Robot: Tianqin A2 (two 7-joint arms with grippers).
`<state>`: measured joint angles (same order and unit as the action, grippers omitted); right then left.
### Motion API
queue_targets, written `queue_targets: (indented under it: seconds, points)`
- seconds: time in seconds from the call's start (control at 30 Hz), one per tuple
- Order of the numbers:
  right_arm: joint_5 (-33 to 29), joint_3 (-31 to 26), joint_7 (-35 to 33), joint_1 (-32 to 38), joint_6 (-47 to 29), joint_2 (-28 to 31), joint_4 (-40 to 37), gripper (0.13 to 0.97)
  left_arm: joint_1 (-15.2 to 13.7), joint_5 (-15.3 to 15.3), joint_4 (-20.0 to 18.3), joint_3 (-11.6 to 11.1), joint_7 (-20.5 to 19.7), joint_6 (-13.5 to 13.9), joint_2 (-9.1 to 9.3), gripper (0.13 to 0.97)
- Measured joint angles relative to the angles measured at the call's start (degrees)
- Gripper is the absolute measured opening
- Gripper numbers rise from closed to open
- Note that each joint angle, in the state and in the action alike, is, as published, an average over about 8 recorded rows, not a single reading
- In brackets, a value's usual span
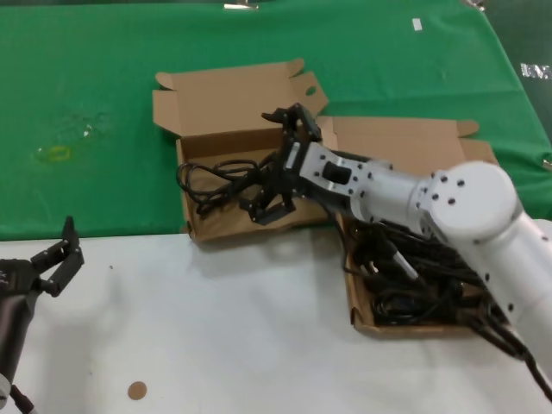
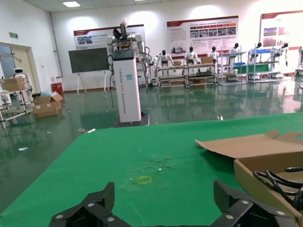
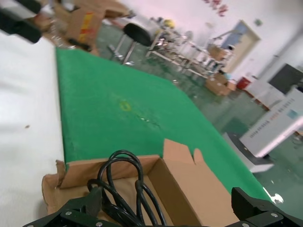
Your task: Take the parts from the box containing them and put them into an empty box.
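L gripper (image 2: 163, 208) sat raised w/ fingers spread wide over green cloth (image 2: 142, 156). Beside it, brown box (image 2: 255, 172) w/ black cords (image 2: 279, 182) inside, lid flap open. Beyond: hall floor, white pillar-like robot stand (image 2: 127, 85).

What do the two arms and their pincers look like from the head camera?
The right arm has glossy white rounded shells with small dark screw holes and a black inset panel near the wrist, ending in a black skeletal right pincer. The left arm shows dark casing and a black angular left pincer.
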<state>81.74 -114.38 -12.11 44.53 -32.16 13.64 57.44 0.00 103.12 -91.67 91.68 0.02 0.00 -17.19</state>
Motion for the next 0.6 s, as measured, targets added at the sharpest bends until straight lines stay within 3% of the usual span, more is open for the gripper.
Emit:
queue_targets:
  seconds: [0.13,0.43,0.6]
  points:
    - [1.79,1.90,1.00,-3.73,2.67,0.30,2.87,0.966,0.00,0.00,0.00,0.00,-0.01,0.00,0.00,0.709]
    - [5.82,6.18,3.29,-12.11,8.75,0.96,9.31,0.966,0.00,0.01,0.00,0.00,-0.03,0.00,0.00,0.865]
    - [8.04,8.54,4.55,-16.74,12.09,1.33,12.87,0.966,0.00,0.00,0.00,0.00,-0.03,0.00,0.00,0.907]
